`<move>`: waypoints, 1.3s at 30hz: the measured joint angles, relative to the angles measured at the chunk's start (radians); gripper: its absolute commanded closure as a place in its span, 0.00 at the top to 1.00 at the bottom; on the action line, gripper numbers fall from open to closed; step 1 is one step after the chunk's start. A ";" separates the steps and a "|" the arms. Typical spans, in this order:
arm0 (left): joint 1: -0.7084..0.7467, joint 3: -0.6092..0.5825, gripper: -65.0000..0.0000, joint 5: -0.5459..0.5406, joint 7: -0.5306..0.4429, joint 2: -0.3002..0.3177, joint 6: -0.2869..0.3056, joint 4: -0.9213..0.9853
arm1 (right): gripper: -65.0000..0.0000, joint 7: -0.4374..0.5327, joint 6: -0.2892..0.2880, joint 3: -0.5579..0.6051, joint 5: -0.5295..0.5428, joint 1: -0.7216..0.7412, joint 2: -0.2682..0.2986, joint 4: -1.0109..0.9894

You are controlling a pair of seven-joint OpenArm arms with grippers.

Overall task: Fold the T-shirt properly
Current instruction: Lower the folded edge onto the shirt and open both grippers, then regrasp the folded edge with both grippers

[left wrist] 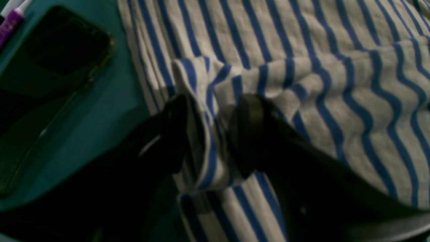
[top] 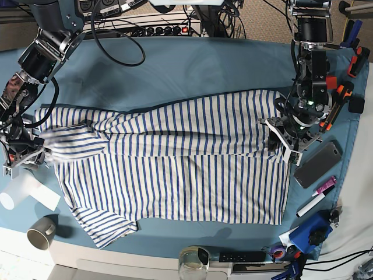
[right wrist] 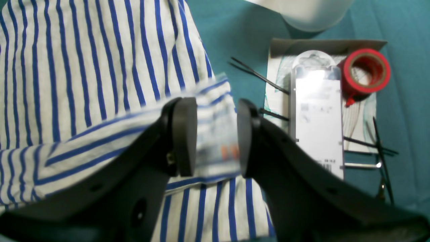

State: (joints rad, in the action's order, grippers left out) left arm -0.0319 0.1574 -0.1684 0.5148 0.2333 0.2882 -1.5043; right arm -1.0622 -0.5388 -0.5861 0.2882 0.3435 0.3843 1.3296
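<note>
Left claw [left wrist: 208, 134] at frame centre part open around T-shirt [left wrist: 302, 67] edge fold. Right claw [right wrist: 216, 134] letting go of T-shirt's blurred edge; teal table [top: 175, 70] beneath.

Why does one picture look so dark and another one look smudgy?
The left wrist view is dim and murky: the left gripper is nearly black against the T-shirt. The right wrist view is bright, but the cloth between the right gripper pads is smeared. The base view is evenly lit and sharpest.
</note>
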 measured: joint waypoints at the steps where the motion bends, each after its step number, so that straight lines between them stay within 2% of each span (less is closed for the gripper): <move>1: 0.000 0.000 0.40 0.000 0.000 0.000 0.000 0.000 | 0.32 0.001 0.000 0.000 0.001 0.000 0.000 0.000; 5: 0.000 0.000 0.40 0.000 0.012 0.000 0.000 0.000 | 0.32 0.000 0.013 0.000 0.049 0.000 0.000 0.000; 11: 0.000 0.000 0.40 0.000 0.177 0.000 0.000 -0.057 | 0.32 -0.010 0.015 0.000 0.051 0.000 0.000 0.000; 16: -0.003 0.000 0.40 -0.004 0.191 0.000 -0.019 -0.145 | 0.32 -0.011 0.015 0.000 0.050 0.000 0.000 0.000; 21: -0.003 0.000 0.40 -0.004 0.203 0.000 -0.019 -0.155 | 0.32 -0.012 0.015 0.000 0.051 0.000 0.000 0.000; 28: -0.002 0.000 0.40 -0.005 0.354 0.017 -0.018 -0.210 | 0.32 -0.012 0.015 0.000 0.050 0.000 0.000 0.000; 33: -0.005 0.011 0.40 -0.010 0.360 0.016 -0.047 -0.308 | 0.32 -0.012 0.015 0.000 0.050 0.000 0.000 0.000; 39: 0.022 0.019 0.40 -0.008 0.387 0.016 -0.053 -0.320 | 0.32 -0.015 0.015 0.000 0.051 0.000 0.000 0.000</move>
State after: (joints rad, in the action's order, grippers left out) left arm -0.0097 0.1761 -0.1761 0.9016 0.2497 0.2356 -1.8244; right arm -1.0771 -0.5236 -0.5861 0.3393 0.3439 0.3847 1.3296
